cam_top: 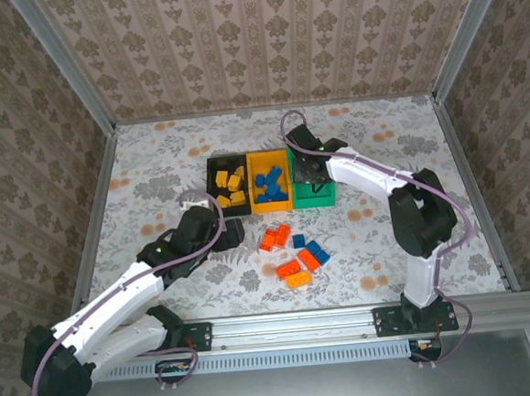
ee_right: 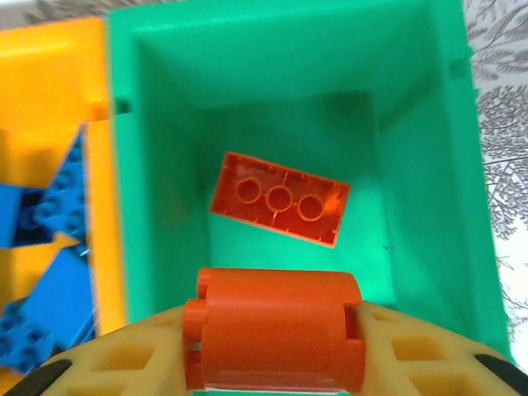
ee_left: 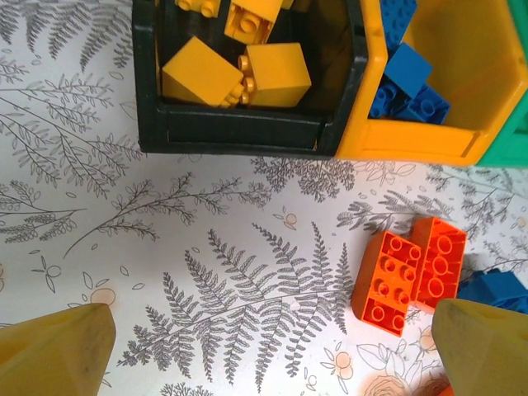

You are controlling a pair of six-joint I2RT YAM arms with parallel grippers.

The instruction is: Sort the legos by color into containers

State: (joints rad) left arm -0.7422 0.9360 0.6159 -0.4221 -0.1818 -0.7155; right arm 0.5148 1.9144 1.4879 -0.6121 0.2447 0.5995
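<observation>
While my right fingers (ee_right: pixel 429 355) clamp an orange brick (ee_right: pixel 276 326) over the green bin (ee_right: pixel 412 124) | left fingers (ee_left: pixel 58 346) apart | may bounce off brick inside (ee_right: pixel 279 199)

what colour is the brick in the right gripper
Red-orange; the brick shows best in the right wrist view.

The table (cam_top: pixel 152 161) was covered with a pale cloth printed with grey ferns and small orange flowers. It was enclosed on three sides by walls (cam_top: pixel 262 42) papered in a beige damask pattern set in vertical stripes. Aluminium posts (cam_top: pixel 66 62) were set at the two far corners, and a slotted aluminium rail (cam_top: pixel 293 324) was fixed along the near edge. The scene was lit evenly and softly.
</observation>
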